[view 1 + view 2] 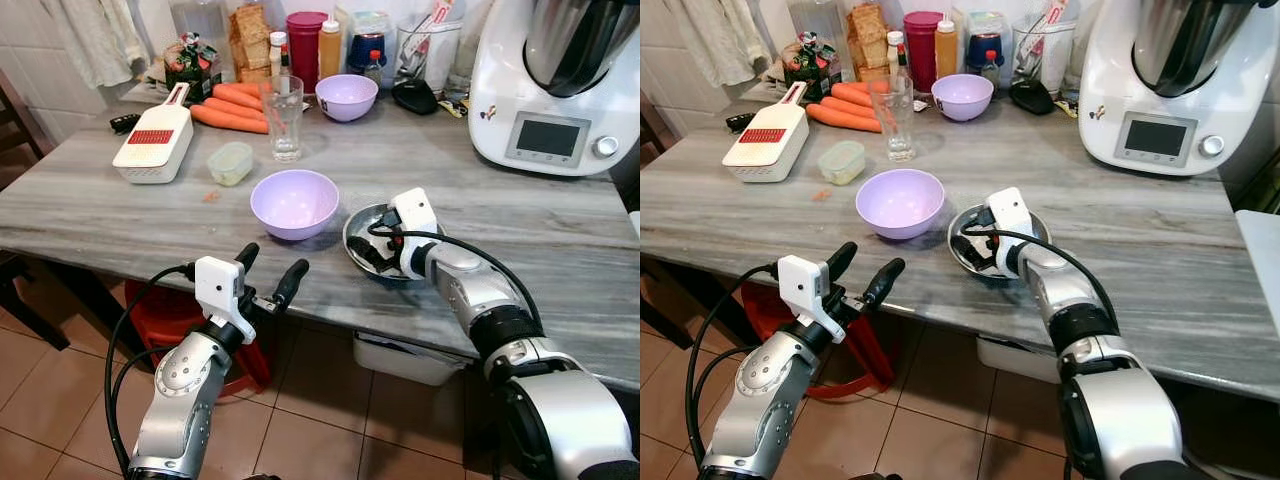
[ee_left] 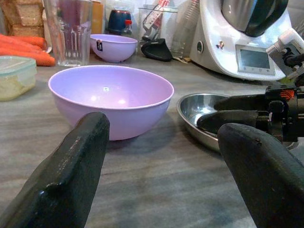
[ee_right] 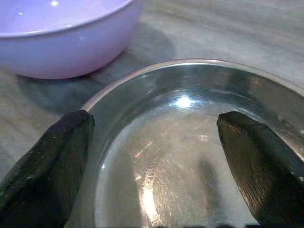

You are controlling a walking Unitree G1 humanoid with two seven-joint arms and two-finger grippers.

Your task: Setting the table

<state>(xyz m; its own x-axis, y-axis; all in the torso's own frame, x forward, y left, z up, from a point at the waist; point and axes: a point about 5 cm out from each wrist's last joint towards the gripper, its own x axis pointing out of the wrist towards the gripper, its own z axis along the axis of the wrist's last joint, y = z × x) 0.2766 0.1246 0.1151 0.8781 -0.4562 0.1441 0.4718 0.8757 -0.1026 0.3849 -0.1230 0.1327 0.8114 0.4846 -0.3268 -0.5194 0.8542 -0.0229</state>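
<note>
- The left gripper (image 1: 268,272) hung just off the near edge of the bench (image 1: 560,240), jaws spread wide and holding nothing; it pointed toward the lilac bowl (image 1: 294,202), which sat a little in from that edge; by my reading this arm had not yet taken any part in the setting.
- The right gripper (image 1: 383,247) was down over the steel dish (image 1: 962,225), just beside the lilac bowl and near it without clearly touching; in the right wrist view its fingers (image 3: 52,166) stood wide apart across the dish's hollow; whether they touched the metal I could not tell; they gripped nothing.
- One bowl and one dish at the front looked like the start of a place; I judged the task early, with no cutlery laid there.
- Farther back stood a drinking glass (image 1: 284,118), a small lidded tub (image 1: 230,163) and a white grater (image 1: 154,146); these probably wanted sorting.
- At the rear lay carrots (image 1: 232,108), a second lilac bowl (image 1: 346,97), bottles and jars; a white kitchen machine (image 1: 556,90) filled the far right corner.
</note>
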